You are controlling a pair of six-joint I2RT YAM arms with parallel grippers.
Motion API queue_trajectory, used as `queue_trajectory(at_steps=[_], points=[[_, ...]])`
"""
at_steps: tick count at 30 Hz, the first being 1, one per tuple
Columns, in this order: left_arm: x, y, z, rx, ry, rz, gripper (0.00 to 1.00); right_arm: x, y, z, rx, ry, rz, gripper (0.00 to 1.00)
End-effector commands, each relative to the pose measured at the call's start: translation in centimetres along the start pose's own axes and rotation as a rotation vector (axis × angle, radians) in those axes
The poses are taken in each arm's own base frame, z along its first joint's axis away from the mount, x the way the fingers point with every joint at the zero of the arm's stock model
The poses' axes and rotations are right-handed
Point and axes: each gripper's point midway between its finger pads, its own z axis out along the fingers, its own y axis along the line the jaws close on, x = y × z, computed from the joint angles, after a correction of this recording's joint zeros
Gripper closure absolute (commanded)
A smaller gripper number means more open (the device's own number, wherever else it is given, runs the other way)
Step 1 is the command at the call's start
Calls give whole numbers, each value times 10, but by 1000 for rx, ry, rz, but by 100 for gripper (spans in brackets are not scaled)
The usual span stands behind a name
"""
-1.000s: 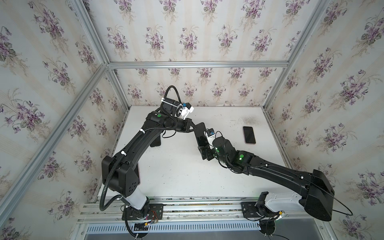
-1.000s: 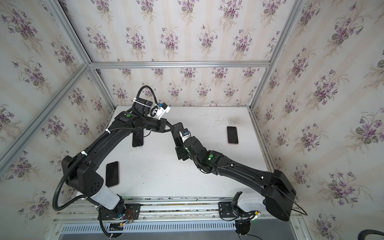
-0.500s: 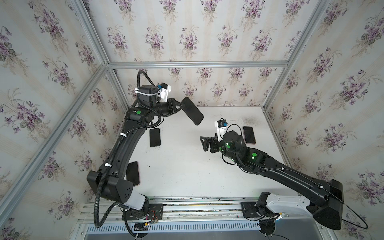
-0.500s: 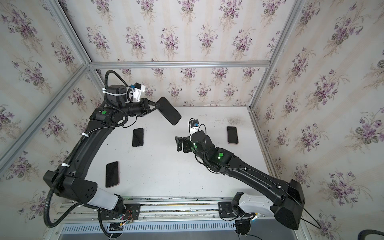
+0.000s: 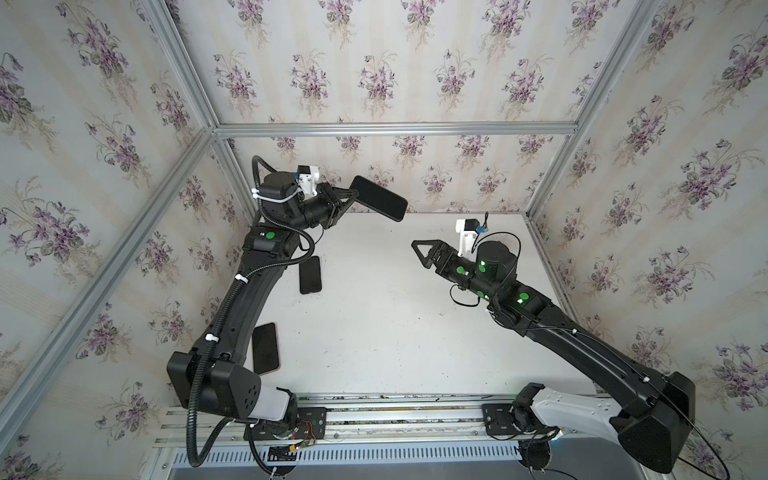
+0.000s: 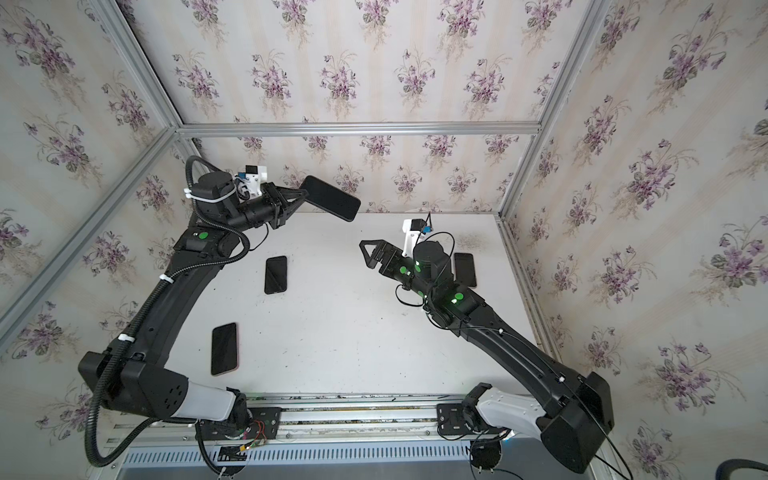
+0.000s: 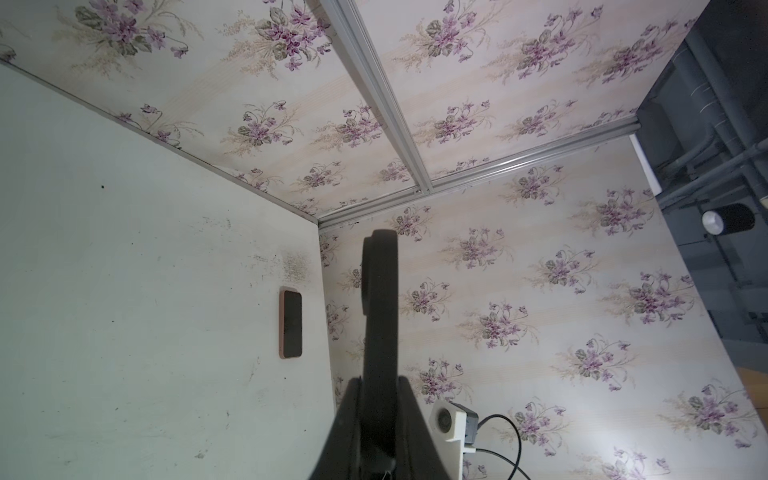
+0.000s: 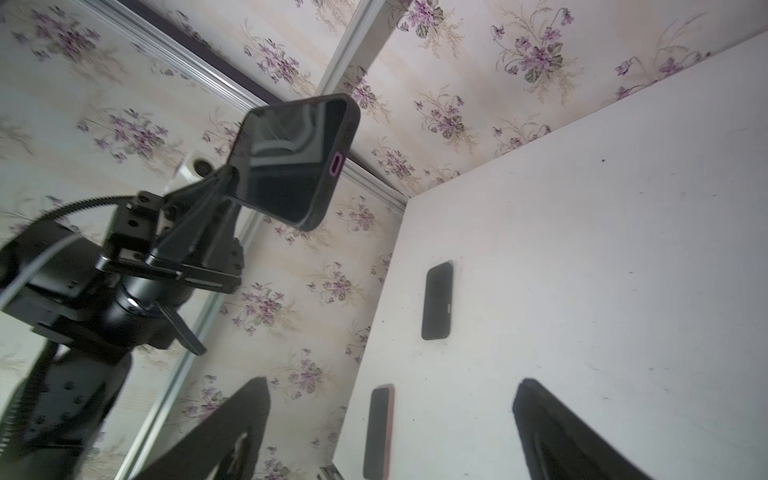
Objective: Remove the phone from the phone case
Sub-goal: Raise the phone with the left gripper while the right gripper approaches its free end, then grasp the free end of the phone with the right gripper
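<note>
- Left claw (image 5: 352, 194): pressed together on one short end of the phone case (image 5: 379, 198). It is raised over the rear left part of the tabletop (image 5: 395, 332), close to the flowered back wall (image 5: 415, 158).
- Phone case: dark with rounded corners, held in the air clear of the tabletop. Its free end points toward the middle of the cell. In both top views its long side slopes down to the right. The right wrist view shows a pink-ringed opening (image 8: 336, 163) in the free end edge. The left wrist view shows the case edge-on between the two fingers.
- Phone (image 8: 286, 158): glossy dark screen, seated inside the case. The case rim stands round it on every side that shows.
- Right claw (image 5: 417, 247): spread wide and gripping nothing. It hangs over the right half of the tabletop, aimed toward the left claw and well apart from the case.
- Black phone (image 5: 310, 275): lies flat on the left side of the tabletop, just beside the left arm.
- Pink-edged phone (image 5: 265, 348): lies flat near the front left of the tabletop. In a top view the left arm partly covers it.
- Third phone (image 6: 464, 269): lies flat near the right edge of the tabletop, partly hidden behind the right arm. The left wrist view shows a salmon rim (image 7: 291, 323) on it.
</note>
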Motion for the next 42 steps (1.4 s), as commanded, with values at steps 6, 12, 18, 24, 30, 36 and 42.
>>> queue_trajectory(at_steps=[6, 12, 18, 24, 30, 36, 42], points=[[-7, -25, -6, 208, -56, -122, 100, -32, 71, 7, -331, -63, 151, 14], [-3, -16, -8, 219, -66, -162, 100, -41, 86, 22, -397, -59, 184, 28], [-1, -14, -11, 242, -68, -187, 100, -43, 84, 36, -416, -60, 231, 40], [2, -11, -13, 243, -71, -197, 100, -43, 83, 44, -419, -54, 246, 49], [1, -11, -12, 253, -71, -200, 100, -45, 77, 46, -410, -61, 259, 57], [1, -10, -10, 258, -67, -203, 100, -47, 72, 50, -399, -63, 269, 62], [1, -9, -9, 259, -66, -205, 100, -50, 70, 54, -406, -65, 279, 65]])
